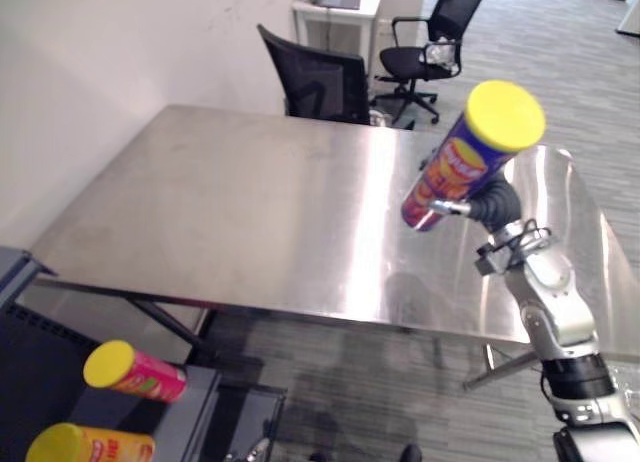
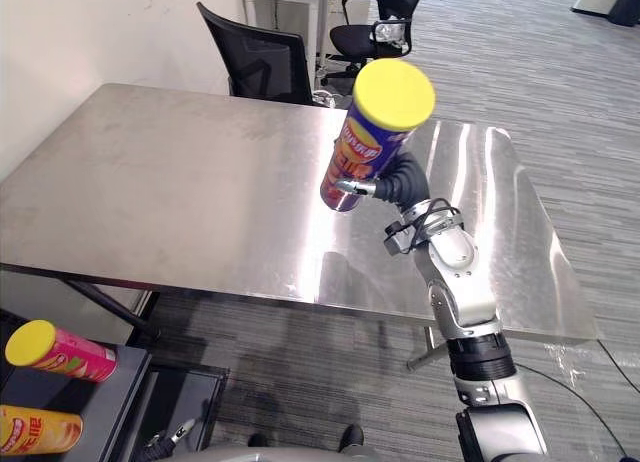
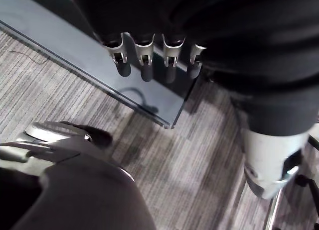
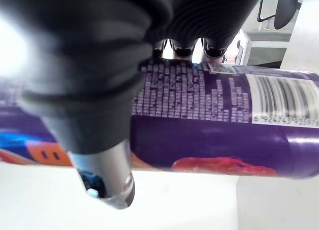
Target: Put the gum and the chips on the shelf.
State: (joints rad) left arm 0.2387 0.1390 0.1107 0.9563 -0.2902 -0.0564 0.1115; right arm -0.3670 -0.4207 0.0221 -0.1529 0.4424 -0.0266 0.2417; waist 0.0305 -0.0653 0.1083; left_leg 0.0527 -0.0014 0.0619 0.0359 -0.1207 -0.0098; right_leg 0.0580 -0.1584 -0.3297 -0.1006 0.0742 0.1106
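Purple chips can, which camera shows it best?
The right eye view: the whole purple chips can, yellow lid included, tilted in the right hand above the table. The left eye view shows the same; the right wrist view shows its side from close.

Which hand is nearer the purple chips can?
Right. The right hand is curled round the purple chips can above the table; the left hand hangs open low by the dark shelf, well away from it.
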